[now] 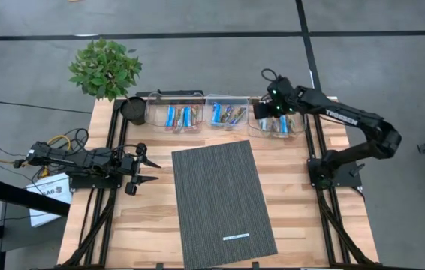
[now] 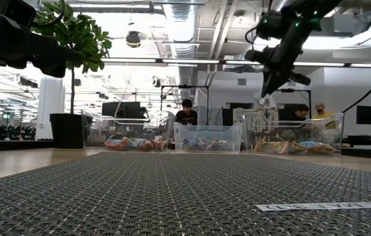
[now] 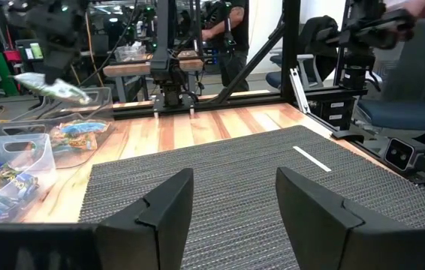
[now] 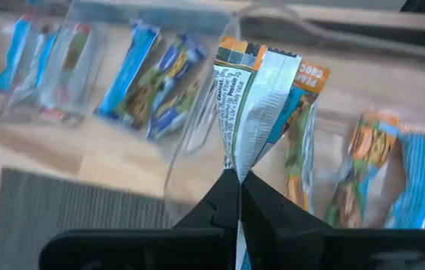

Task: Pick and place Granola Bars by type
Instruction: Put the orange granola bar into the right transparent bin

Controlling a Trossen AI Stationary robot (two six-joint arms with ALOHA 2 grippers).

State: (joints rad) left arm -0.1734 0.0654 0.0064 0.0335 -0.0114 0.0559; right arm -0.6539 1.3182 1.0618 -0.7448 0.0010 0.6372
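Observation:
Three clear bins stand in a row along the table's far edge, each holding granola bars: the left bin [image 1: 176, 114], the middle bin [image 1: 226, 112] and the right bin [image 1: 278, 124]. My right gripper [image 1: 276, 109] hangs above the right bin, shut on one bar [image 4: 261, 105] with a silvery white and orange wrapper. Orange and blue bars [image 4: 381, 172] lie in the bin below it. My left gripper [image 1: 149, 171] waits open at the table's left side, pointing level toward the grey mat [image 1: 220, 199], with nothing between its fingers. My right gripper pinches the bar around its middle between its two fingers [image 4: 220, 196]. The fingers slant down from above. The bar [image 3: 53, 88] sticks out beyond the fingertips, tilted, lifted clear above the right bin.
A thin white strip [image 1: 235, 237] lies on the mat near the front edge. A potted plant [image 1: 106, 69] and a black pot [image 1: 134, 109] stand at the far left corner. Bare wood flanks the mat on both sides. People sit in the room beyond the table.

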